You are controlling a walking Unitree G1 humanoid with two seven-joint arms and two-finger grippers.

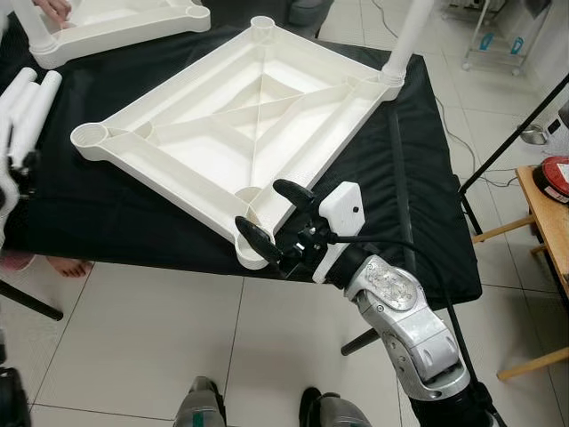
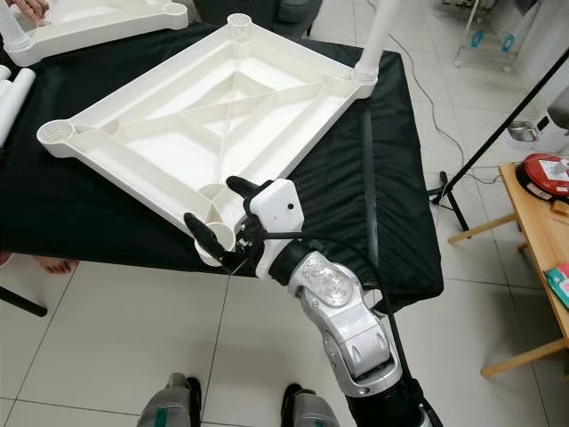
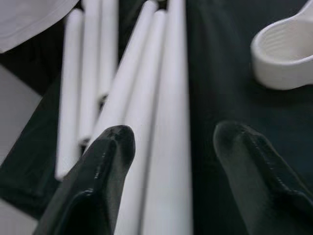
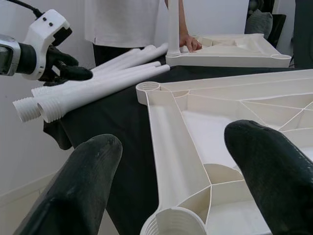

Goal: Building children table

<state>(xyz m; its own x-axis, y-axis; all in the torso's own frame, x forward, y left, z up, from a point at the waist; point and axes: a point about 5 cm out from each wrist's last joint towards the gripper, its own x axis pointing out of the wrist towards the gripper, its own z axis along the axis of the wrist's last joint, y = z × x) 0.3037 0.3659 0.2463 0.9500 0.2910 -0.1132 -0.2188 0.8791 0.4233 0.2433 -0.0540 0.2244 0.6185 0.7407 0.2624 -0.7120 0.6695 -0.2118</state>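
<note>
Lying upside down on the black cloth-covered table (image 1: 116,213), the ribbed white plastic tabletop (image 1: 240,124) is showing round threaded sockets; the right gripper (image 1: 271,218) is straddling its near corner, fingers wide. The left gripper (image 3: 171,147) is hovering, spread, over smooth white leg tubes (image 3: 161,98).

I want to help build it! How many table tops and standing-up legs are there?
Table tops: 2, the near table top and the far table top.
Standing legs: 2, the near top's leg and the far top's leg.
Total: 4. The loose legs overlap too much to count.
</note>
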